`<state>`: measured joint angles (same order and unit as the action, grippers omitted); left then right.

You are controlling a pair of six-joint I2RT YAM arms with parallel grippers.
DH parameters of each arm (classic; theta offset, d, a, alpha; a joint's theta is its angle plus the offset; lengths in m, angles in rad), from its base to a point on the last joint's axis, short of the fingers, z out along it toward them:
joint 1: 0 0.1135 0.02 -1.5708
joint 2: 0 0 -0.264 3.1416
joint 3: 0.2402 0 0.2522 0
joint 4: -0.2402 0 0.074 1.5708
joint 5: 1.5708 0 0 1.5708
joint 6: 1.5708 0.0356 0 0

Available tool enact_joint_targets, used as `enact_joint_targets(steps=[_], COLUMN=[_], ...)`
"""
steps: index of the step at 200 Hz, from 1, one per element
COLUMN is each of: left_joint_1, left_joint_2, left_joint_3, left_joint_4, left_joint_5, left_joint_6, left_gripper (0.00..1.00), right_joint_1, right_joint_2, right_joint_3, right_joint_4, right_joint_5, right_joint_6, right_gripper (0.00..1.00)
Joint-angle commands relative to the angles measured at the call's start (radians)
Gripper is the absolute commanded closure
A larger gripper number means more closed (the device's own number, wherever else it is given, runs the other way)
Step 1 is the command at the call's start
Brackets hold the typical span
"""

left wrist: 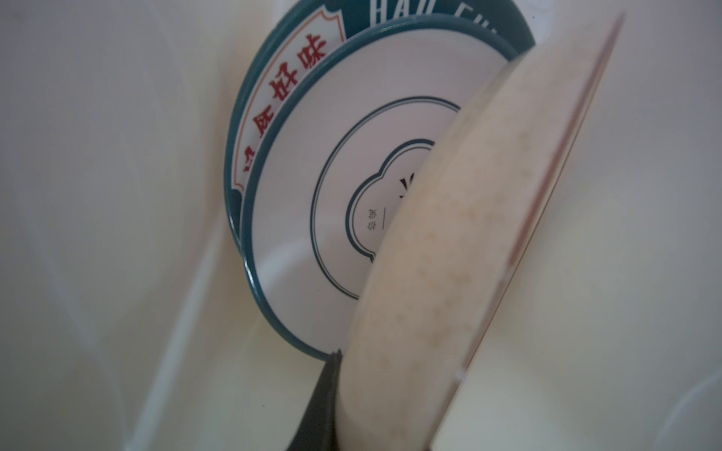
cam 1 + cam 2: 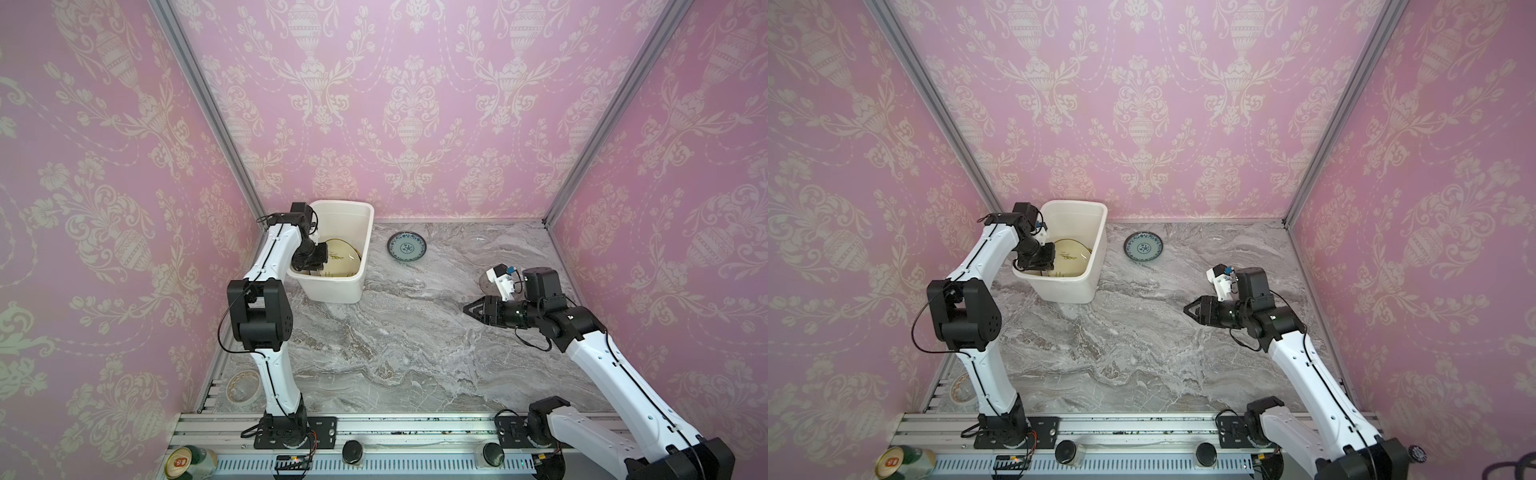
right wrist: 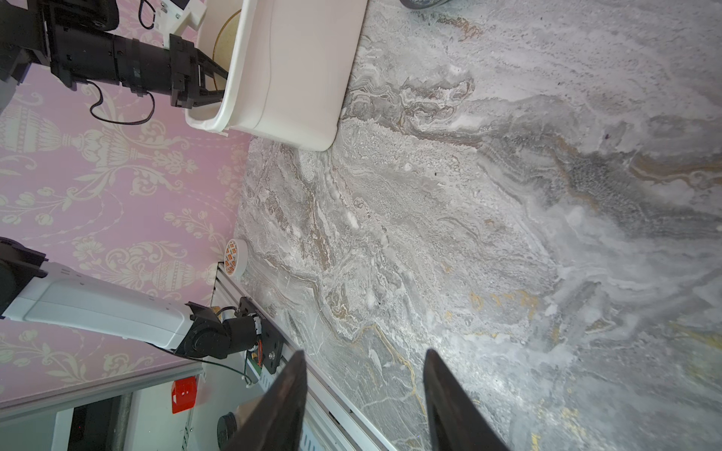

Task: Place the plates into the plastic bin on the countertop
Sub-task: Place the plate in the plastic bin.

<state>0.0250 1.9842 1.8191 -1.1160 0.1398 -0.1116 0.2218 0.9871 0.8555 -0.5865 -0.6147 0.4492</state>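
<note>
Inside the plastic bin (image 2: 332,293), at the far left of the surface (image 2: 395,353), the left end effector (image 2: 318,266) is narrowed onto the rim of a cream plate (image 1: 449,254). One finger (image 1: 324,402) is pressed against it and the other is hidden. Behind it, teal-rimmed plates (image 1: 304,203) are lying flat. The right end effector (image 3: 363,390) is held apart and empty above the surface. A small teal patterned plate (image 2: 407,246) is seen lying outside the bin.

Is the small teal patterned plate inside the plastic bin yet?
No, the teal patterned plate lies flat on the countertop, apart from the plastic bin.
</note>
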Motion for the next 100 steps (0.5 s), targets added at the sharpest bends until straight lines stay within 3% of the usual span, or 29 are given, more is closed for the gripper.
enact_joint_targets(steps=[1,100], left_joint_1=[0.001,0.001], left_joint_2=[0.010,0.036], left_joint_3=[-0.034,-0.053], left_joint_4=[-0.032,-0.038], left_joint_5=[-0.112,-0.171], left_joint_6=[0.033,0.033], left_gripper=[0.82,0.78], right_joint_1=[-0.007,-0.007], right_joint_2=[0.005,0.001], right_joint_3=[-0.007,-0.020], right_joint_4=[0.018,0.029], right_joint_5=[-0.017,-0.020], right_joint_6=[0.011,0.013], right_gripper=[0.51,0.51])
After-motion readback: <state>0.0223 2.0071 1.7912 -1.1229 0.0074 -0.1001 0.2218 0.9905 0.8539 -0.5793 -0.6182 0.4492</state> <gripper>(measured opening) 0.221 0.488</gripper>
